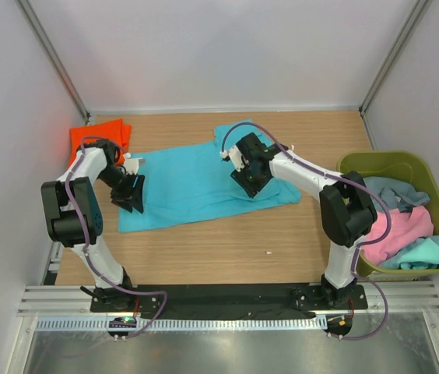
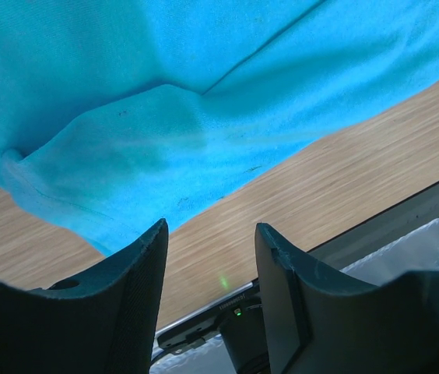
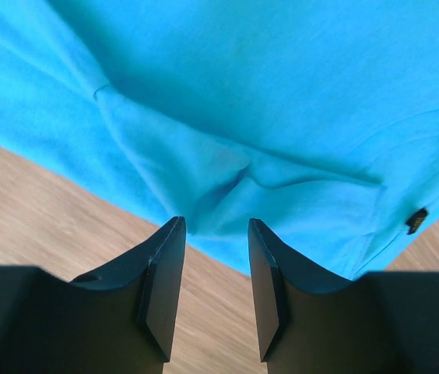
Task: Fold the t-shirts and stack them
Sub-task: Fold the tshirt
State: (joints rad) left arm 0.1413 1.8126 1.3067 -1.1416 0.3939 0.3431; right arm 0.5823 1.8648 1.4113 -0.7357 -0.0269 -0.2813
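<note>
Turquoise t-shirt (image 1: 196,183), one, orange t-shirt (image 1: 99,134), one, left end effector (image 2: 210,234) apart, right end effector (image 3: 215,226) apart

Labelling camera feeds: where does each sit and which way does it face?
Top: above, behind the arms, looking down at table, blue shirt, bin; both arms show.
Left wrist: rides the arm, faces the shirt's edge past the left hand.
Right wrist: rides the arm, faces the shirt's edge past the right hand.
Shared: the blue shirt.

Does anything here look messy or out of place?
The turquoise-blue cloth t-shirt lies slanted on the wooden table, its near edge wrinkled. The bright orange shirt sits bunched in the far left corner, not stacked. Nothing looks spilled or damaged.
</note>
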